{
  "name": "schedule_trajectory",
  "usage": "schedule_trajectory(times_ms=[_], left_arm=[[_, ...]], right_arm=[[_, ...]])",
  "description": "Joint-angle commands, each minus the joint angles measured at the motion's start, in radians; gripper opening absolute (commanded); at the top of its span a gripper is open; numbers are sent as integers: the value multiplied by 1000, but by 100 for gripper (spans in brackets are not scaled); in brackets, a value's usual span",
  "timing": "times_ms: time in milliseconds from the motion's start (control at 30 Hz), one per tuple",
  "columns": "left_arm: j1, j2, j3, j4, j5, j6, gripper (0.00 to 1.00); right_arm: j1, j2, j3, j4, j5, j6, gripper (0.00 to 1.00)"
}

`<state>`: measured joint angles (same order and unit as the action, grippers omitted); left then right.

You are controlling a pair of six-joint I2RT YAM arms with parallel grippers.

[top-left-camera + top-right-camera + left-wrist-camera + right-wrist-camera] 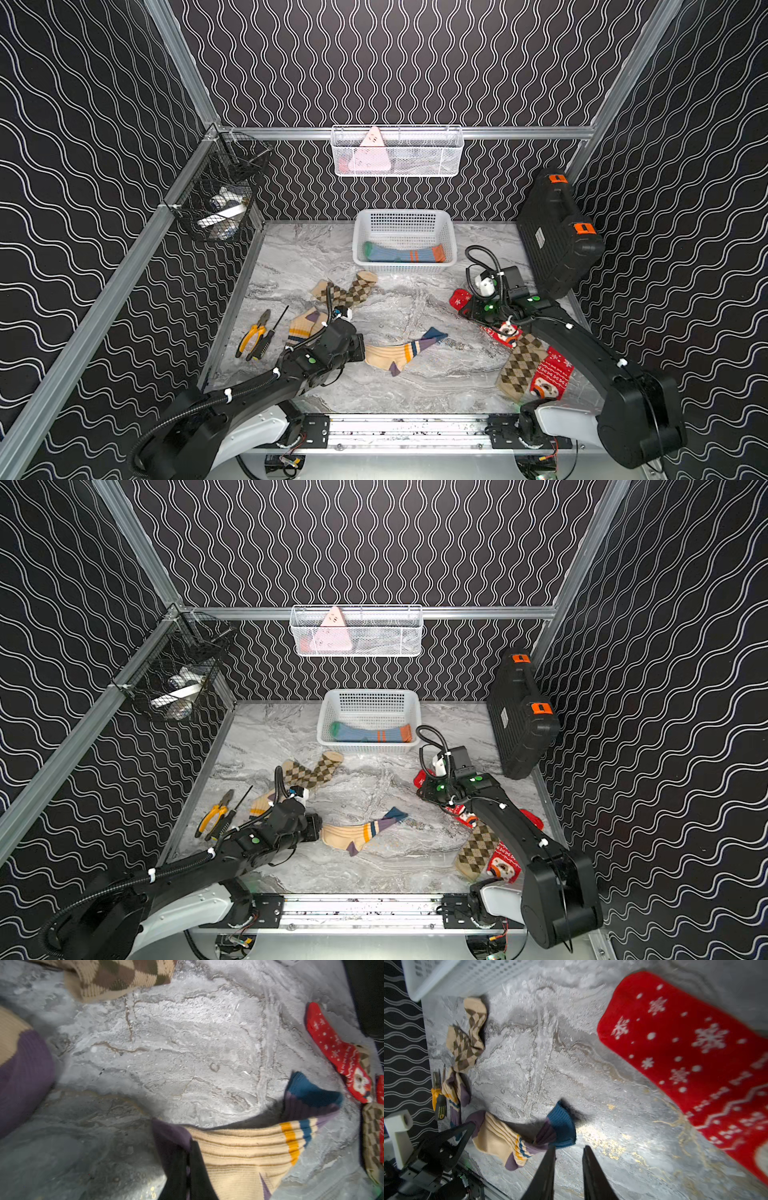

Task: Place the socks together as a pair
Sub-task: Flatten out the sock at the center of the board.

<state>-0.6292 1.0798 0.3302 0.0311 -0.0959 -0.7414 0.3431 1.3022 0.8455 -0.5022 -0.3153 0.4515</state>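
My left gripper (pixel 360 350) is shut on the purple end of a cream striped sock (pixel 399 353), which trails right across the marble; in the left wrist view the jaws pinch this sock (pixel 239 1147). The matching striped sock (pixel 305 326) lies partly under the left arm. My right gripper (pixel 570 1148) hovers open and holds nothing, just beside a red Christmas sock (pixel 685 1053). A second red sock (pixel 550 376) lies under the right arm beside a tan argyle sock (pixel 521 365). Another argyle sock (pixel 349 291) lies mid-left. Blue orange-striped socks (pixel 399 253) sit in the basket.
A white basket (pixel 405 216) stands at the back centre. Pliers and a screwdriver (pixel 253 332) lie by the left edge. A black case (pixel 557 237) leans at the back right. Wire baskets (pixel 397 151) hang on the walls.
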Motion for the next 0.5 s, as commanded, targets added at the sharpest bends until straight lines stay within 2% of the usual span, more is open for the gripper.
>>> schedule_trajectory(times_ms=[0,100,267,467], left_arm=[[9,51,-10,97,-27,-23,2],[32,99,-40,156,-27,-33,2],[60,92,-108,209,-48,-52,0],[90,17,-117,146,-70,-28,0]], right_arm=[[79,49,10,24,46,-5,28],[139,109,-6,58,63,10,28],[147,127,-43,129,58,28,28],[161,123,-70,223,4,0,40]])
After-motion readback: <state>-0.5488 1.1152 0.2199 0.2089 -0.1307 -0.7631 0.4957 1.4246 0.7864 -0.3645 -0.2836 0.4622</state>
